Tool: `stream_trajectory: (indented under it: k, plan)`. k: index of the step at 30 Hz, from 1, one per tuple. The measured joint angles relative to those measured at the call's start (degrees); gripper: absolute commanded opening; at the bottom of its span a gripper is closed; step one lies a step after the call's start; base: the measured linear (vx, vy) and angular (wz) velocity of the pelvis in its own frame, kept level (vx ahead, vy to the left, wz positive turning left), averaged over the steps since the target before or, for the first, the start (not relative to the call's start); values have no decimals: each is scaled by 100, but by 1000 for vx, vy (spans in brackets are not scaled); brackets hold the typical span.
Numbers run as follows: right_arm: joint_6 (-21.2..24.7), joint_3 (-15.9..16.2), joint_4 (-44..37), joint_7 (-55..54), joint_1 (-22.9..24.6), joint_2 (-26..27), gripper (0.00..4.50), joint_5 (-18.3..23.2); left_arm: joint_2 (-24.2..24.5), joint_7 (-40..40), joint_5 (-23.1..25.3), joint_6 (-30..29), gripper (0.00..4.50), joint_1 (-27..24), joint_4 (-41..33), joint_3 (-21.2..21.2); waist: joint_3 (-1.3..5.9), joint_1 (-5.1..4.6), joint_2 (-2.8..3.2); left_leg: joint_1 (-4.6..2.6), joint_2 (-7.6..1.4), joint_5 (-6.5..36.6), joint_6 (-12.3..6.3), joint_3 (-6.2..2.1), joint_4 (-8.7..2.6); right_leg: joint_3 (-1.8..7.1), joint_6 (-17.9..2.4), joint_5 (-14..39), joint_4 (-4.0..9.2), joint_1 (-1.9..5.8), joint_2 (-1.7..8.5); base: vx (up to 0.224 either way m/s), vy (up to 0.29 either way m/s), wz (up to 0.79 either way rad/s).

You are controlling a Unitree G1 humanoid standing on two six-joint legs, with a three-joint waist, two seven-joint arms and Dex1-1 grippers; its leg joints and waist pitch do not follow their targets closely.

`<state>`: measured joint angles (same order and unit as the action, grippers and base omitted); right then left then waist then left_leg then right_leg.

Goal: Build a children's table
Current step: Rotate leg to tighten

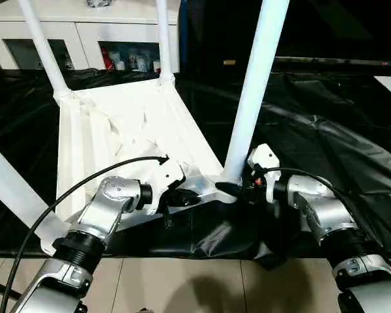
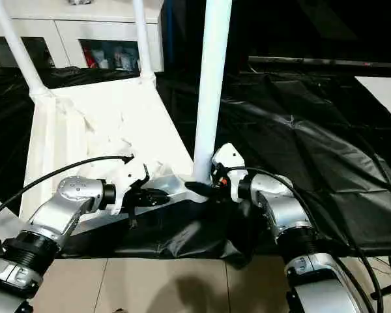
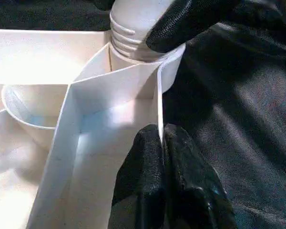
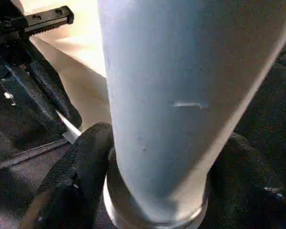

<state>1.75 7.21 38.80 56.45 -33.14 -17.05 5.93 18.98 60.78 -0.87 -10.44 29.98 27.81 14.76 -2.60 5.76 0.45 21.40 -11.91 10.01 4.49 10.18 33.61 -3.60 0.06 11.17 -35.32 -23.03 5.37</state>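
Children's table, white plastic, under assembly. Tabletop (image 1: 127,130) lies upside down on a black sheet (image 1: 326,150) spread over a table, ribbed underside up, tilted with its near corner toward the robot. Legs: near leg (image 1: 254,85) stands upright in the near corner socket (image 3: 133,57), its threaded end showing just above the socket rim; two far legs (image 1: 42,49) (image 1: 163,39) stand in the far corners; a fourth leg (image 1: 6,186) shows at the left edge.

Left claw (image 1: 182,197): forearm reaching in low from the left, wrist bent inward, fingers (image 3: 148,171) pinched narrow on the thin edge wall of the tabletop beside the near socket.

Right claw (image 4: 157,186): forearm reaching in from the right, wrist bent inward, fingers (image 4: 81,167) set wide around the base of the near leg, one on each side.

Beyond: white cabinet (image 1: 85,39) with glass doors.
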Motion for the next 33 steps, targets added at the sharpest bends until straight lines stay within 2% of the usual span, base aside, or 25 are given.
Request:
stream_trajectory:
  k: [10, 17, 20, 23, 27, 29, 31, 33]
  plan:
    - [-1, -1, 35, -64, -18, 55, 259, -29, 2, -81, 0, -50, 0, -14, -28, -18, 3, -5, -11, -3, 0, 0, 0, 0, 0, 0, 0, 0, -2, 1, 0, 0, 0, 0]
    - [137, -433, 305, -1585, 4, 611, 259, -25, -488, -1071, 229, -89, 0, 210, 412, -67, 5, -42, -17, -38, 3, 1, 3, -7, -4, 2, 9, 5, 6, 44, 0, 0, 0, 0]
    - [285, -726, 443, -2887, -84, 1077, 259, -104, -925, -1741, 359, -103, 0, 503, 875, -79, 5, -62, -17, -48, 7, 1, 3, -14, -5, 2, 18, 10, 19, 60, -1, 0, 0, 0]
    - [421, -968, 599, -3731, -248, 1346, 259, -47, -1197, -2272, 508, -111, 0, 651, 1128, -74, 4, -86, -15, -51, 11, 1, 3, -20, -5, 2, 21, 12, 44, 69, 0, 0, 0, 0]
    - [375, -973, 686, -3920, -313, 1387, 259, -83, -1241, -2394, 587, -44, 0, 697, 1206, -22, 4, -90, -15, -48, 12, 1, 3, -24, -11, -3, 22, 12, 62, 71, 0, 0, 0, 0]
    - [287, -989, 730, -3901, -322, 1395, 312, -78, -1225, -2394, 630, 29, 0, 697, 1212, -1, 4, -87, -16, -47, 12, 1, 3, -25, -14, -3, 22, 11, 62, 69, 0, 0, 0, 0]
    - [220, -990, 754, -3806, -321, 1396, 315, -80, -1197, -2389, 632, 68, 0, 697, 1211, 17, 4, -84, -15, -46, 12, 1, 3, -24, -20, -3, 23, 8, 61, 68, -1, 0, 0, 0]
    - [146, -990, 754, -3480, -318, 1359, 340, -70, -1077, -2264, 625, 161, 0, 697, 1211, 20, 4, -101, -15, -46, 12, 1, 3, -23, -38, -4, 21, 5, 61, 58, -1, 0, 0, 0]
